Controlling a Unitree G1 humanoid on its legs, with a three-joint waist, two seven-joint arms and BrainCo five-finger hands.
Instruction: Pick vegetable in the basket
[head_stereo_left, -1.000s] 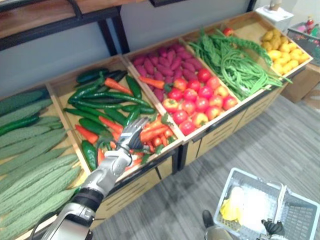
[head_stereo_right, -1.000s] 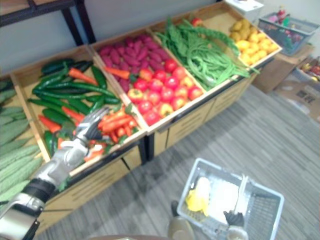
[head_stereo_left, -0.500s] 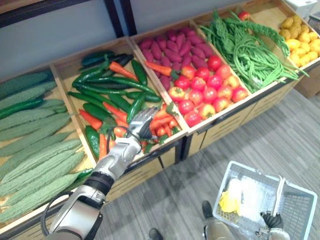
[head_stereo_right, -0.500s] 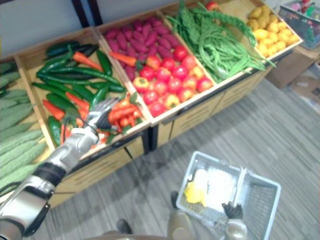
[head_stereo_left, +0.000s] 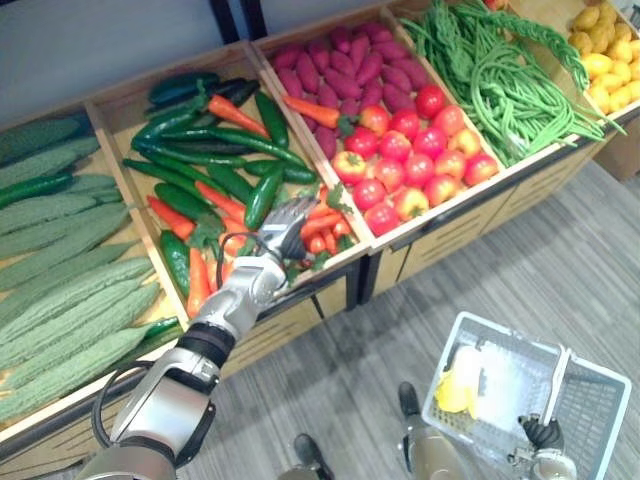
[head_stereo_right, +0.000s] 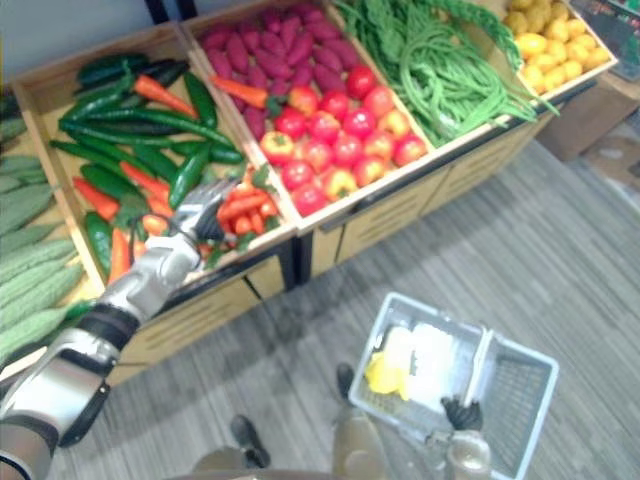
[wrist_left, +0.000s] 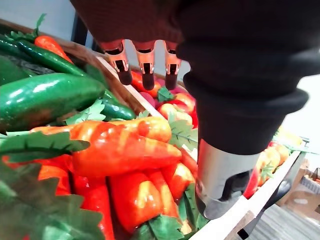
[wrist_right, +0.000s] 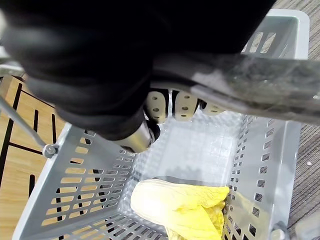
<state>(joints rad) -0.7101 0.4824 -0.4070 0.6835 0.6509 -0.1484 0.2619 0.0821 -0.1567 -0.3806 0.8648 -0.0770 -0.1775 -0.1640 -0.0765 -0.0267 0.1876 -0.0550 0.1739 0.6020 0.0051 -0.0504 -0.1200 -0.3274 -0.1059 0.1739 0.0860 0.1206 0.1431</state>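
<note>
Orange carrots (wrist_left: 125, 145) packed tight; left hand (head_stereo_left: 285, 228) just above them, fingers straight, empty. Risk: pinching two, or dragging neighbours over crate (wrist_left: 227, 224) edge. Right hand (wrist_right: 175, 105) curled round basket (wrist_right: 75, 200) handle.

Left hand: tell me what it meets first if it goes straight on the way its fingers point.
Most likely the orange carrots heaped just beyond its fingertips: the left hand hovers open, low over that pile. If it clears them, the wooden divider comes next, then the tomatoes; depth is unclear.
</note>
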